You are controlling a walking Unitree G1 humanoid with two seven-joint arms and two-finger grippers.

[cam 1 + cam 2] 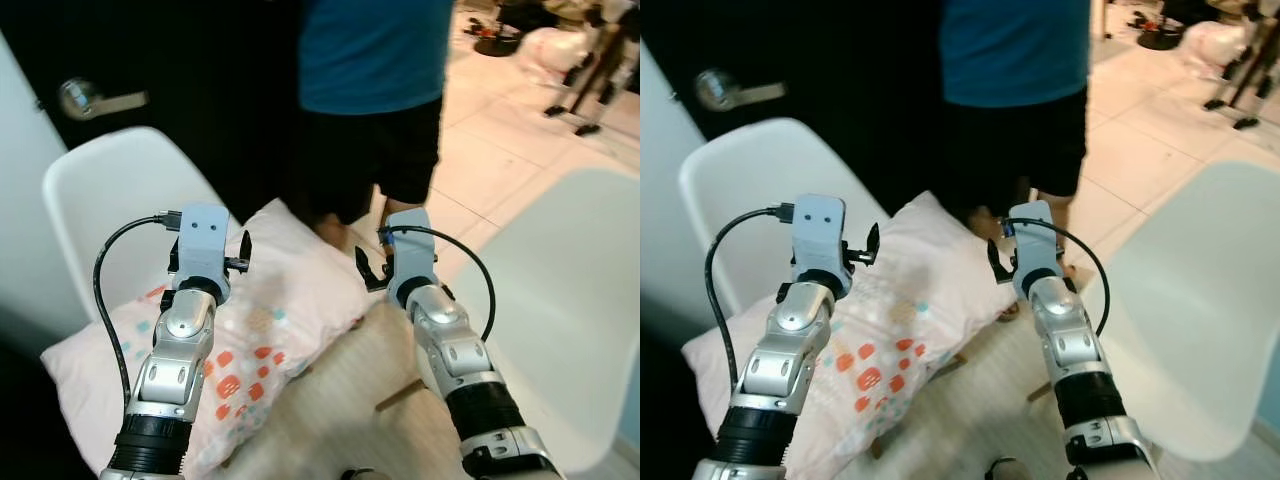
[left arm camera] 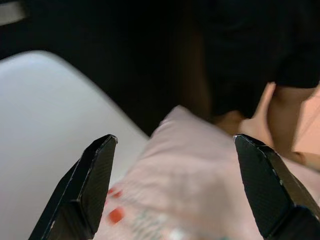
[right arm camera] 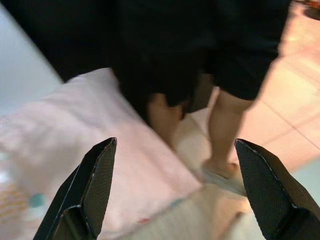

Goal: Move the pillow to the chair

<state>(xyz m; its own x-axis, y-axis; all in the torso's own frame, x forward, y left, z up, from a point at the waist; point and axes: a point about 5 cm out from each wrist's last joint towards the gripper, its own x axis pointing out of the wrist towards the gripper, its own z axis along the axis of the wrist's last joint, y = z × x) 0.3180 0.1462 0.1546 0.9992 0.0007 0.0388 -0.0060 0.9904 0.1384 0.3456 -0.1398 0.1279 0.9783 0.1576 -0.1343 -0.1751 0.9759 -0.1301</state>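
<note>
Over the white chair on my left (image 1: pixel 110 190) lies the pillow (image 1: pixel 290 290), its far corner poking toward a person (image 1: pixel 375 90) who stands just beyond it in a blue top and dark shorts. My left gripper (image 2: pixel 172 187) hovers above the pillow's middle with its fingers spread wide and nothing between them; my right gripper (image 3: pixel 172 187) hangs over the pillow's right edge, equally spread and empty. Neither is touching the fabric.

A second white chair (image 1: pixel 580 300) stands to the right, near me, well apart from the pillow. I take that one as the likely goal, though I cannot be sure.

To do this well, I judge I should come down on both sides together and pinch deep folds of cloth rather than skim the surface, since a soft pillow will sag and slip from a shallow hold. I should also keep clear of the person's legs.

The pillow looks plump and yielding, pale pink cotton-like fabric printed with small red and teal patches. The chairs are smooth, hard moulded shells with rounded edges. The floor (image 1: pixel 500 150) is glossy pale tile.
</note>
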